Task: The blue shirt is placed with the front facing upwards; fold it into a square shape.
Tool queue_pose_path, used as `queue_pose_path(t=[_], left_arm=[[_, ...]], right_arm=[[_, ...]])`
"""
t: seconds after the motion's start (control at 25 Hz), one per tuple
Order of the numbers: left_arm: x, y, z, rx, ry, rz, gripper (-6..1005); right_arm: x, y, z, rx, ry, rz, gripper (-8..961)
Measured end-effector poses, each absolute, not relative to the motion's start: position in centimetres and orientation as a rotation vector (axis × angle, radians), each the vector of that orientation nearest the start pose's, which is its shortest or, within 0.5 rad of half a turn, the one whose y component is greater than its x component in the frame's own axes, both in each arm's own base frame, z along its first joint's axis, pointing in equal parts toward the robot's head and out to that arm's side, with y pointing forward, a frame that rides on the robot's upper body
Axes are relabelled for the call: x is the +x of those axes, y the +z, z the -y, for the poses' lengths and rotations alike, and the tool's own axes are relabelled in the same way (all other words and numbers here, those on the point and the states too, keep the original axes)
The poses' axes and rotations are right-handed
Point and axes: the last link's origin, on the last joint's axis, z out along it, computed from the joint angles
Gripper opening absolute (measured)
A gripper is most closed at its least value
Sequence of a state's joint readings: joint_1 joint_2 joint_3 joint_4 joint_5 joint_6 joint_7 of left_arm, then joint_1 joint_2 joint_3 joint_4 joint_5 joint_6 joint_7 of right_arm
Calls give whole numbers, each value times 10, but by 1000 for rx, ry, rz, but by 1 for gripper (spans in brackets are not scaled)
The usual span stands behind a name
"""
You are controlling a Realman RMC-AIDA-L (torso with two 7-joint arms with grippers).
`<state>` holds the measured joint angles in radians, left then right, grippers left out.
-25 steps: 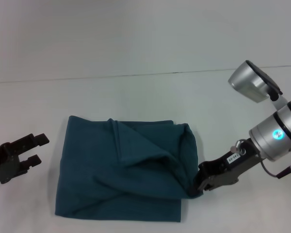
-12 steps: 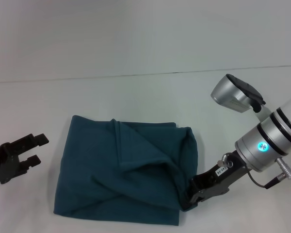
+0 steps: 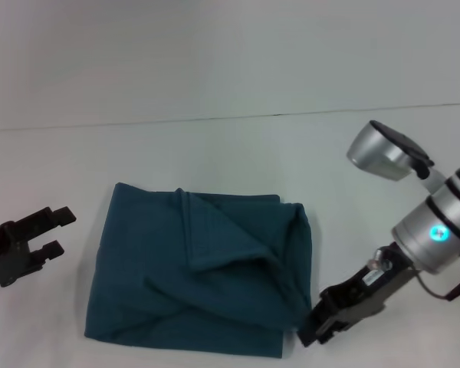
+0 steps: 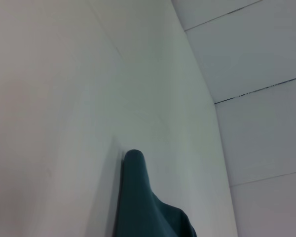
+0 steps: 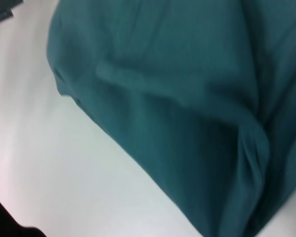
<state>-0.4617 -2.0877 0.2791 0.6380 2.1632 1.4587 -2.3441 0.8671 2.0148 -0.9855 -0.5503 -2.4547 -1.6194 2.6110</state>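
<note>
Shirt [image 3: 199,276] lies folded roughly square on bench [image 3: 215,153]. We judge right gripper [image 3: 316,331] released, just beside near-right corner; left gripper [image 3: 52,233] open, parked left.

A bare robot test room or lab, by the look of it: a plain white counter [image 3: 215,153] meets a blank pale wall [image 3: 215,54], and the left wrist view shows pale panelled surfaces [image 4: 256,59] divided by thin dark seams.
</note>
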Motion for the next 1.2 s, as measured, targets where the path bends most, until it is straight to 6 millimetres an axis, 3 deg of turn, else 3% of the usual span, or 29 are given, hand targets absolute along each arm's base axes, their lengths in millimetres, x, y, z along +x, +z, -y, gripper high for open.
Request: queue_pose_path(t=[0.08,0.28,0.6,0.84,1.04,1.2], left_arm=[[-334,31,-315,2073,1200,-2414,845],[-334,31,-315,2072,1200,-2414,845],[-333,33,-316,2068,1226,-2408,845],[-332,41,-319,2061,1295,-2390,845],[-332,41,-318,2059,1296,-2393,845],[-333,43,-318,2061,1297,-2397,845]], right_arm=[[222,-24,-354,-2542,-332,-1916,200],[219,-1,-363,-2521,-86,-1937,440],[210,-2,-368,-2547,65,-1912,465],[193,2,-395,-2587,122,-1667,465],[168,-1,-408,-2742,33,-1330,465],[151,-10,-406,-2845,-105,-1055,465]])
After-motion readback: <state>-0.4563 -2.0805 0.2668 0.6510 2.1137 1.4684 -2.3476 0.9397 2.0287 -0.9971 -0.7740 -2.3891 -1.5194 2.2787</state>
